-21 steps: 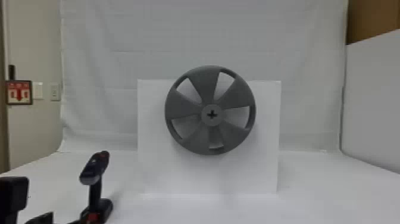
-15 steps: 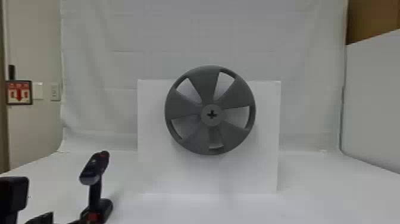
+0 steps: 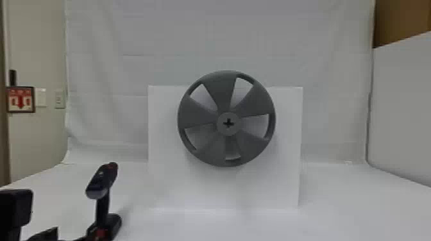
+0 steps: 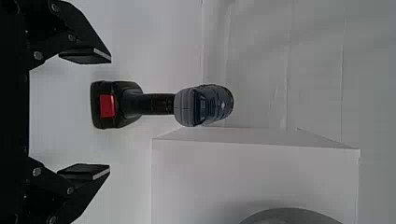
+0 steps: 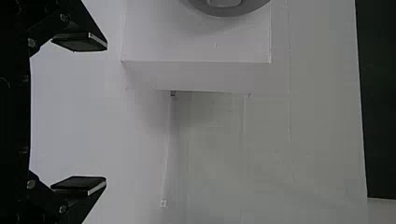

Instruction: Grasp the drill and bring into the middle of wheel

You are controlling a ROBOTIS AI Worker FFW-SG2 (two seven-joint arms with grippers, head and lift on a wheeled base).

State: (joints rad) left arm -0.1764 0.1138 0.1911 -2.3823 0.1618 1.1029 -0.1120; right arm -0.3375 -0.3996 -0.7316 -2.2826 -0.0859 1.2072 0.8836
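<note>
Possibly, the left end effector (image 4: 110,114), wide open and empty, could topple the upright drill (image 4: 156,104) by approaching off-centre.

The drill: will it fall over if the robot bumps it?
The drill might tip if pushed up high, since its bulky top sits on a slim handle. Its wide foot should help it stand, and probably makes it bottom-heavy. It looks stiff, hard-shelled, so it likely won't squash when gripped.
</note>
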